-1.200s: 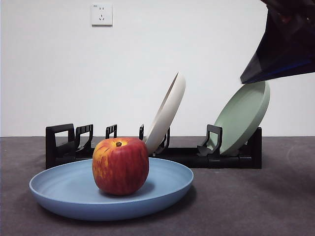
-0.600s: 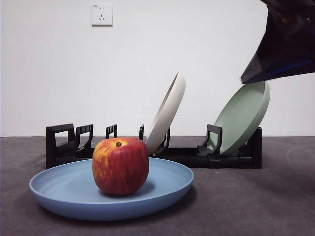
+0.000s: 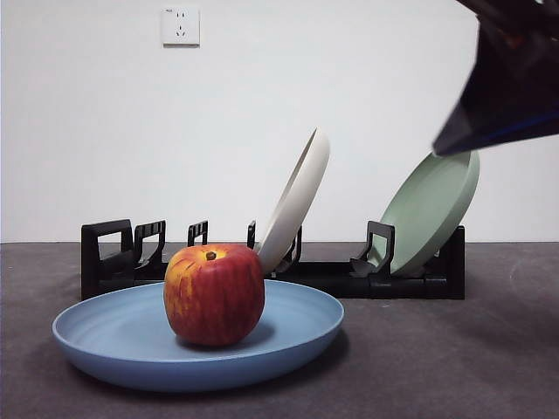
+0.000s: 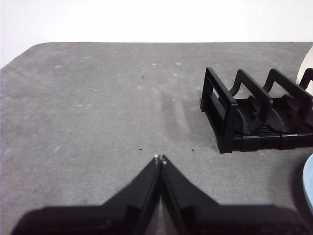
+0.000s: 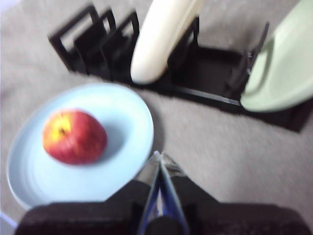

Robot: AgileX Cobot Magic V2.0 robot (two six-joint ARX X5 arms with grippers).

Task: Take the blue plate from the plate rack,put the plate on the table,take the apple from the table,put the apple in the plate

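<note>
White wall with a socket plate [image 3: 180, 25] forms the background; below it runs the dark grey bench [image 3: 454, 358].

The blue plate [image 3: 131, 345] lies flat on the bench in the front view, at about 7 o'clock from the picture centre. The apple [image 3: 214, 294] stands inside the blue plate, stem up, resting on the plate floor.

The plate rack [image 3: 288, 271] stands behind the blue plate, apart from it. A cream-white plate [image 3: 297, 202] leans in a middle slot of the rack. A sage-green plate [image 3: 432, 209] leans in the end slot at the 3 o'clock side.

Right claw [image 5: 159, 155]: both jaws pressed together, holding nothing. It hangs in the air above the bench, well clear of the blue plate, to the right of it in the front view. In the front view it appears as a dark mass at 1 o'clock, above the sage-green plate.

Left claw [image 4: 160, 158]: jaws closed tip to tip, empty, over bare bench beside the block end of the plate rack.
</note>
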